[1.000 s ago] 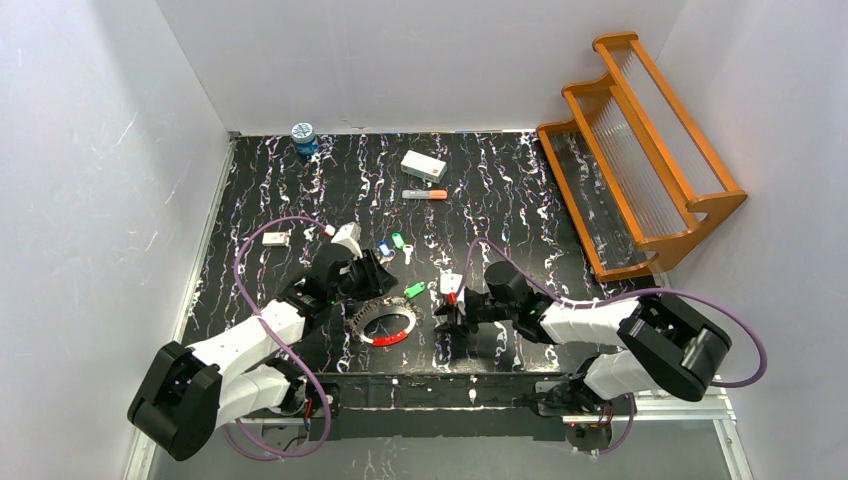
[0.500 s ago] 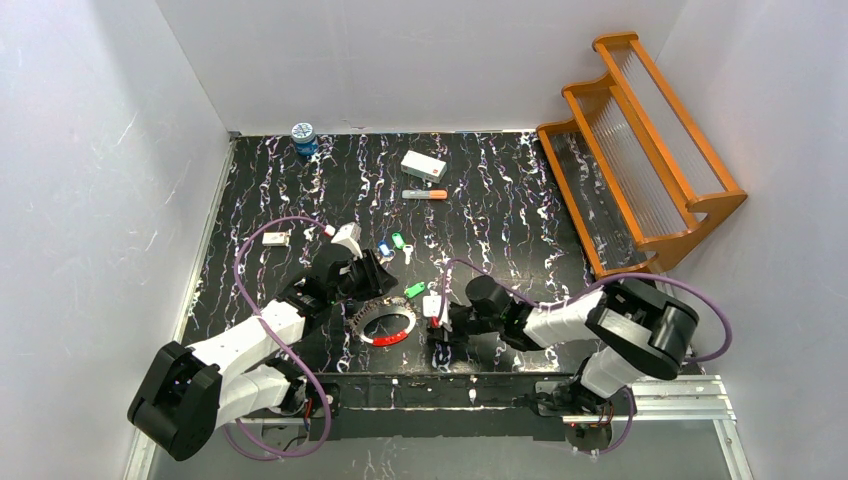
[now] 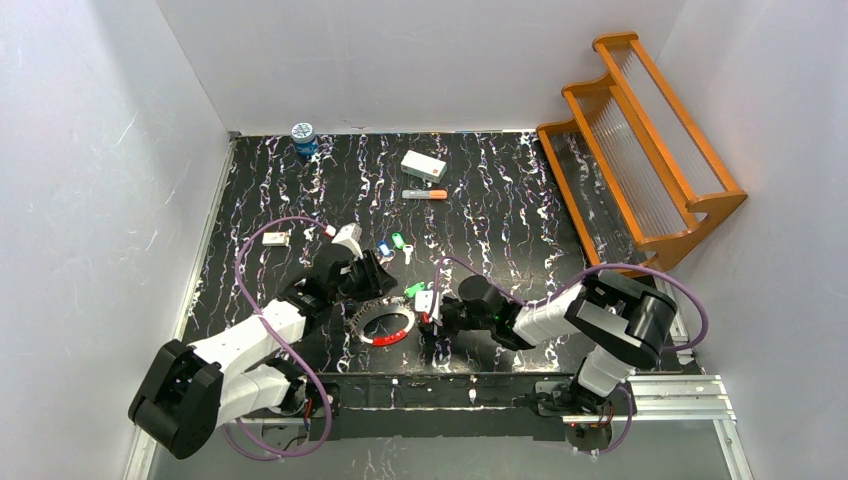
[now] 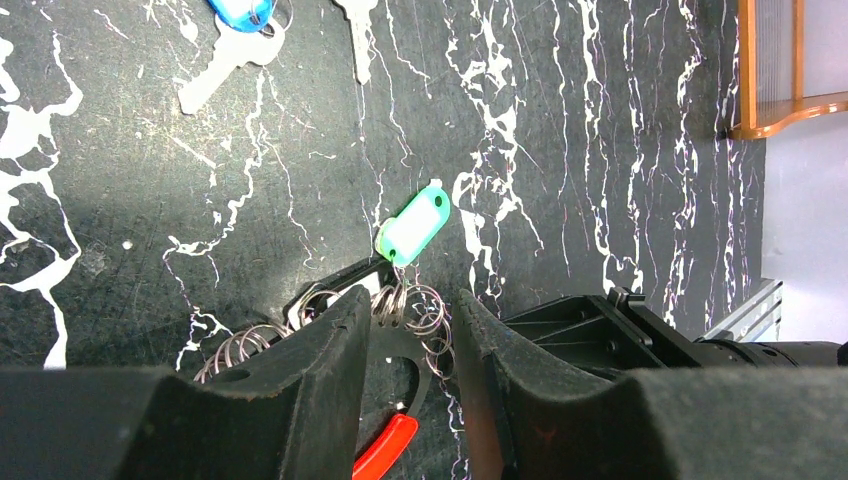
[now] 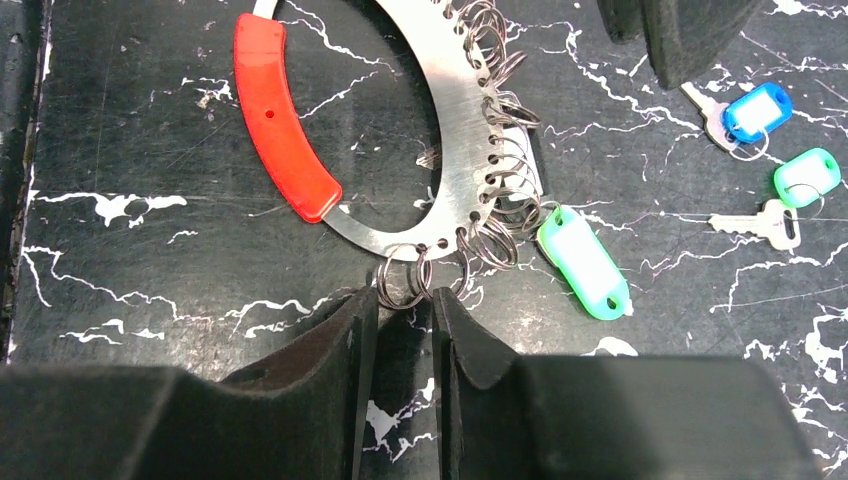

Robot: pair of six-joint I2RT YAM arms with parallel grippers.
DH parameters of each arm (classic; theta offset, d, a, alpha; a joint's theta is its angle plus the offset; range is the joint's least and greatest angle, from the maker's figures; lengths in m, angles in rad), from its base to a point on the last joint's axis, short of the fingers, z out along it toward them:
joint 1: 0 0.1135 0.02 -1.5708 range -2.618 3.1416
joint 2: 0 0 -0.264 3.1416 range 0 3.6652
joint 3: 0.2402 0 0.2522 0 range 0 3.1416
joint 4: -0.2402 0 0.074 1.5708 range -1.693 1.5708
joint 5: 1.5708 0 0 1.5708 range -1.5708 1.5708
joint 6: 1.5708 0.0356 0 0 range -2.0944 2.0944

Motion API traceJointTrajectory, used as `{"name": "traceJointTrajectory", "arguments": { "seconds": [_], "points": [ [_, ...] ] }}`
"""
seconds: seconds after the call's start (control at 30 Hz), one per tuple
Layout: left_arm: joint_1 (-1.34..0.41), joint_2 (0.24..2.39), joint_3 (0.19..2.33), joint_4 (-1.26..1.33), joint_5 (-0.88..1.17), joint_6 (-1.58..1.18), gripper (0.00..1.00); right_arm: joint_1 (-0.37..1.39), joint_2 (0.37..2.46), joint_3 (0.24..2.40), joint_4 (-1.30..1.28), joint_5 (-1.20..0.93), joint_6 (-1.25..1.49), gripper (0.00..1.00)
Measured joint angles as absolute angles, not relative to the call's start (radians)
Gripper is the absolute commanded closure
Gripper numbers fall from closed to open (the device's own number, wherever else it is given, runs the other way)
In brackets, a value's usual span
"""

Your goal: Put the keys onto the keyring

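Table (image 3: pixel 500 200): A black, white-veined top carries the whole job. Both arms reach in from the near edge and meet over one small loop.
Rack (image 3: pixel 640 150): The orange wooden rack stands at the far right, well apart from the work and apparently no part of it.
Keyring (image 5: pixel 445 110): It is a flat silver crescent with a red grip (image 5: pixel 283 125). It lies on the table between the two arms, its outer edge lined with small wire rings (image 5: pixel 415 268).
Left gripper (image 4: pixel 408 310): The fingers are part open and hang above the crescent's wire rings, without pinching its band.
Right gripper (image 5: pixel 403 305): The fingers are a narrow slit apart and hold nothing. Their tips sit just short of the lowest wire rings, apparently lined up to take one for threading.
Green tag (image 5: pixel 583 262): It hangs from a wire ring on the crescent's edge, just beside the right gripper's tips.
Blue key (image 5: pixel 755 110) and green key (image 5: pixel 805 178): Both lie loose on the table beyond the keyring, on its far side from the right gripper. Neither is threaded, and both are out of either tool's immediate reach.
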State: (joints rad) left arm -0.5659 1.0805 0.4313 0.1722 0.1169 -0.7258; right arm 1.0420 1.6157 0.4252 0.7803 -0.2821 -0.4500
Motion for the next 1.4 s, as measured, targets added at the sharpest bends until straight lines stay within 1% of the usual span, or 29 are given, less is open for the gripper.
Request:
{"name": "traceJointTrajectory", "arguments": {
  "seconds": [0.13, 0.57, 0.83, 1.03, 1.4],
  "points": [
    [-0.566, 1.085, 0.431, 0.173, 0.117, -0.726, 0.65, 1.048, 1.633, 0.436, 0.794, -0.275, -0.456, 0.65],
    [-0.566, 1.085, 0.431, 0.176, 0.117, -0.726, 0.65, 1.082, 1.642, 0.449, 0.799, -0.204, -0.478, 0.58],
    [-0.566, 1.085, 0.431, 0.176, 0.117, -0.726, 0.65, 1.085, 1.586, 0.421, 0.75, -0.167, -0.473, 0.6],
    [-0.566, 1.085, 0.431, 0.176, 0.117, -0.726, 0.65, 1.087, 1.564, 0.402, 0.738, -0.202, -0.476, 0.62],
    [-0.566, 1.085, 0.431, 0.178, 0.117, -0.727, 0.65, 1.089, 1.62, 0.433, 0.775, -0.258, -0.476, 0.63]
  ]
}}
